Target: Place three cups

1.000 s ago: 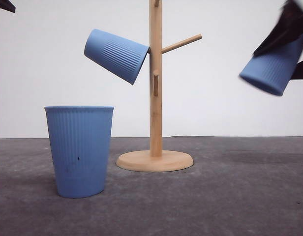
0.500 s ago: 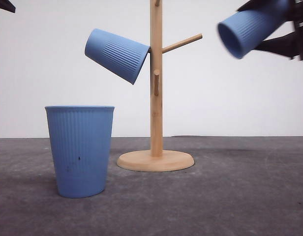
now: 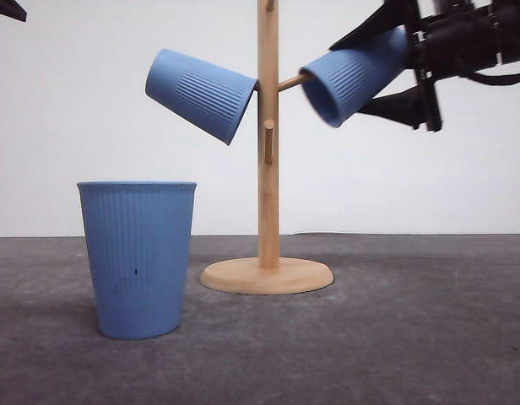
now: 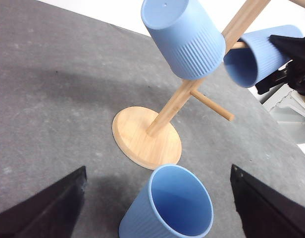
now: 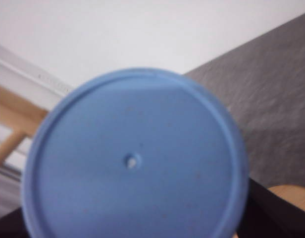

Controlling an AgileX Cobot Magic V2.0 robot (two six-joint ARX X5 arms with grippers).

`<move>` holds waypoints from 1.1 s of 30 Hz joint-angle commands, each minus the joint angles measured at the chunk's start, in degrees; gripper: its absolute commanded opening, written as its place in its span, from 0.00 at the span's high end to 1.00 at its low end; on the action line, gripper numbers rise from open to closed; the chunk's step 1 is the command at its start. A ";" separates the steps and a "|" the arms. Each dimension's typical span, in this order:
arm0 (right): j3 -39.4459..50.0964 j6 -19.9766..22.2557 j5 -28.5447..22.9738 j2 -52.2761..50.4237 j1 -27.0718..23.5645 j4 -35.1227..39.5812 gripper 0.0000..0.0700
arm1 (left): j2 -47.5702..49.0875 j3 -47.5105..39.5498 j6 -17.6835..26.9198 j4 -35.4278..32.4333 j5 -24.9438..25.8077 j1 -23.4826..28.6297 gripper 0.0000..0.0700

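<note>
One cup (image 3: 138,257) stands left of the rack (image 3: 267,152); one cup (image 3: 201,93) hangs on its left peg; my cup (image 3: 354,74) is at its right peg (image 3: 292,82).

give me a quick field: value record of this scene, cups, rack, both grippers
hung cup: upside down on the left peg of the wooden rack
carried cup: tilted, mouth at the tip of the right peg, not seated yet
standing cup: upright on the grey table, left of the rack base
right gripper: shut on the carried cup
left gripper: open, above the standing cup, holding nothing
cups placed: one of three
</note>
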State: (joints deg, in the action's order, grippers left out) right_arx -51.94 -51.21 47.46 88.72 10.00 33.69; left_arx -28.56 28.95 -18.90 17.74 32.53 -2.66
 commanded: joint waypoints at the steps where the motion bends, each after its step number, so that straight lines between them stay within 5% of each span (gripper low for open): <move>1: -1.01 1.76 -0.97 1.17 0.90 1.05 0.34 | -0.24 0.50 0.02 -0.45 0.15 -0.02 0.23; 11: -1.01 4.04 -4.44 1.62 2.36 0.37 0.33 | -0.22 0.50 0.22 1.81 0.15 -0.04 0.23; 22: -1.01 6.80 -5.75 1.62 2.36 -2.86 0.15 | -0.22 0.50 0.20 1.99 0.24 -0.04 0.23; 26: -1.01 6.81 -5.91 1.58 2.08 -2.80 0.00 | -0.22 0.50 0.20 1.99 0.24 -0.02 0.23; 33: -0.88 6.65 -2.11 0.84 0.53 -2.88 0.00 | -0.22 0.50 0.20 1.99 0.24 -0.04 0.23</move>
State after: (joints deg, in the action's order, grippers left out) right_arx -52.14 -45.19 44.89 89.41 10.63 30.37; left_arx -28.56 28.95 -18.90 20.03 32.71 -2.66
